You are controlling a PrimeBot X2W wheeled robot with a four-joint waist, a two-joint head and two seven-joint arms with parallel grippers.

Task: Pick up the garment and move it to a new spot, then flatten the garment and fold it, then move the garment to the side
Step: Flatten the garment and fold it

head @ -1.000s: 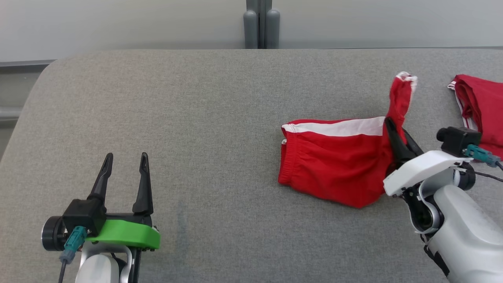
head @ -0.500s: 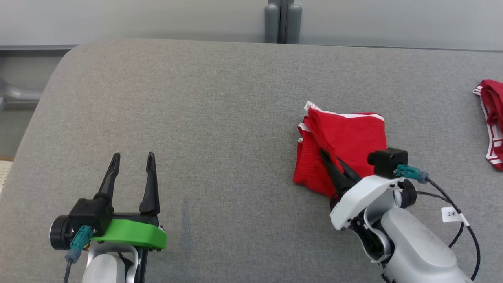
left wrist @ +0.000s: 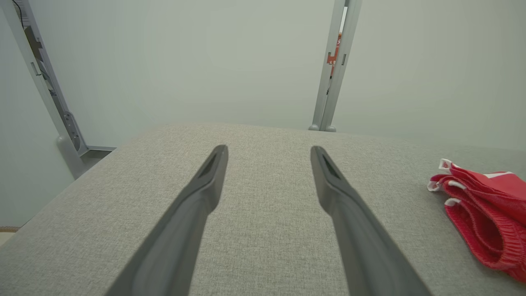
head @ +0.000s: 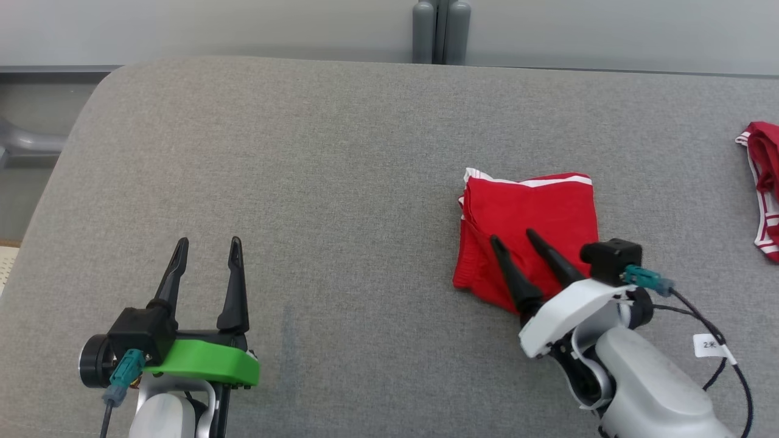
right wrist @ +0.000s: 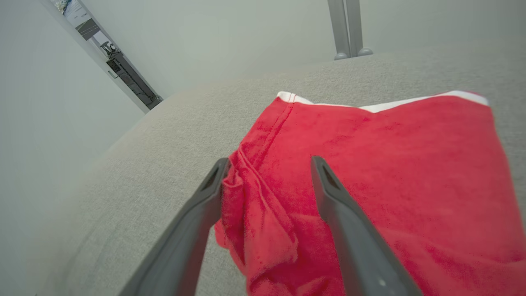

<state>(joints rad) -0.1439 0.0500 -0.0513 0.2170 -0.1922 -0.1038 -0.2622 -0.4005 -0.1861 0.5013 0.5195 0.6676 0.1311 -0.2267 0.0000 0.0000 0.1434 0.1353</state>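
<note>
The garment (head: 535,225) is red shorts with white trim, folded into a rough square on the grey table, right of centre. It also fills much of the right wrist view as red cloth (right wrist: 390,185) and shows at the right edge of the left wrist view (left wrist: 485,218). My right gripper (head: 514,238) is open, its two dark fingers spread over the garment's near left part and nothing pinched between them. My left gripper (head: 207,244) stands open at the lower left over bare table, far from the garment.
A second red garment with white stripes (head: 764,194) lies at the table's right edge. The grey padded table (head: 304,182) has a rounded far left corner. A grey post (head: 439,30) stands behind the far edge.
My right gripper carried the raised end of the garment over to the left, folding it, then opened and let go. The camera also shifted. The left gripper stayed put.
</note>
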